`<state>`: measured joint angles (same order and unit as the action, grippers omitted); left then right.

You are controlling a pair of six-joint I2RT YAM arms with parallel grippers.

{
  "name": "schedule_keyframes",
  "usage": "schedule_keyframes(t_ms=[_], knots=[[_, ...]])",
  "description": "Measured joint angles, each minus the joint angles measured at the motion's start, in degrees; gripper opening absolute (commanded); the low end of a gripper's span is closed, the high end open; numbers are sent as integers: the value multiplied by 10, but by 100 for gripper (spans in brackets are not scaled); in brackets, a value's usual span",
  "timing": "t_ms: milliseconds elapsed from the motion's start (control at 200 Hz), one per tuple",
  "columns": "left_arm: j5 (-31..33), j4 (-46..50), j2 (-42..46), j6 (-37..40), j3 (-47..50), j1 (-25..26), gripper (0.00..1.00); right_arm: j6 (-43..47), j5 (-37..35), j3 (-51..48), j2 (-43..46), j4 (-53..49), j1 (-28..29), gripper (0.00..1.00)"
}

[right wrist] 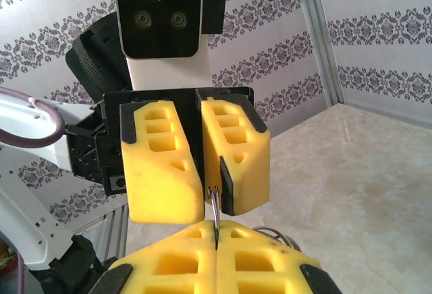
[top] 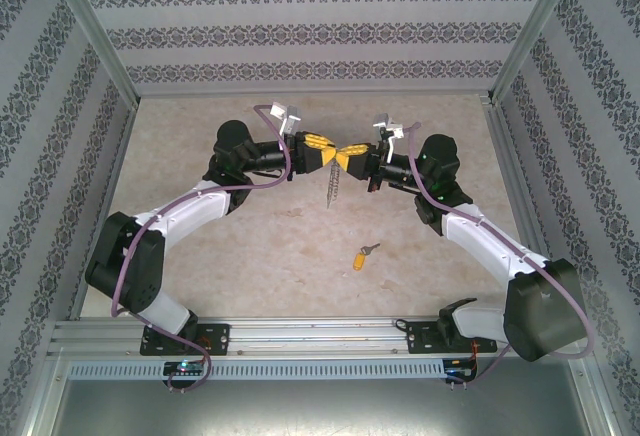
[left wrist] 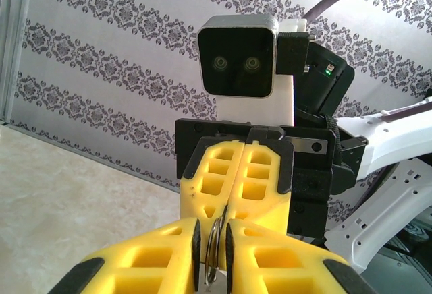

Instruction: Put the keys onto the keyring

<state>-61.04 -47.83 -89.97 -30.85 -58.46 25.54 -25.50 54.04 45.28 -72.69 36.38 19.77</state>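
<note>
Both grippers meet nose to nose in mid-air above the middle of the table. My right gripper (top: 347, 159) (right wrist: 216, 257) is shut on the keyring (right wrist: 214, 206), whose thin silvery loop sticks out edge-on from the seam between its fingers. My left gripper (top: 322, 144) (left wrist: 212, 257) has its jaws a little apart around the same keyring (left wrist: 214, 247), with a narrow gap on each side of the metal. A silvery chain (top: 333, 191) hangs down from the meeting point. The key (top: 365, 255), with its yellow-orange head and short silver blade, lies on the table, nearer the front and slightly right of the grippers.
The beige marbled table (top: 270, 256) is enclosed by patterned walls at the back and sides, with metal posts (top: 95, 41) at the corners. An aluminium rail (top: 320, 334) runs along the near edge at the arm bases.
</note>
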Motion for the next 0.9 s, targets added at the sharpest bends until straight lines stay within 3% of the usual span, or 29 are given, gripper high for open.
schedule_keyframes(t_ms=[180,260,325,480,695,899], knots=[[-2,-1,-2,2,1,0,0,0,0,0,0,-4,0,0],[-2,-2,-2,4,2,0,0,0,-1,0,0,-5,0,0],[0,-3,-2,4,3,0,0,0,-3,0,0,-10,0,33],[16,-3,-3,14,12,3,0,-1,-23,-12,34,-38,-27,59],[47,-7,0,55,42,3,0,0,-105,-62,167,-127,-76,62],[65,-59,0,76,63,3,0,-21,-181,-99,206,-190,-76,62]])
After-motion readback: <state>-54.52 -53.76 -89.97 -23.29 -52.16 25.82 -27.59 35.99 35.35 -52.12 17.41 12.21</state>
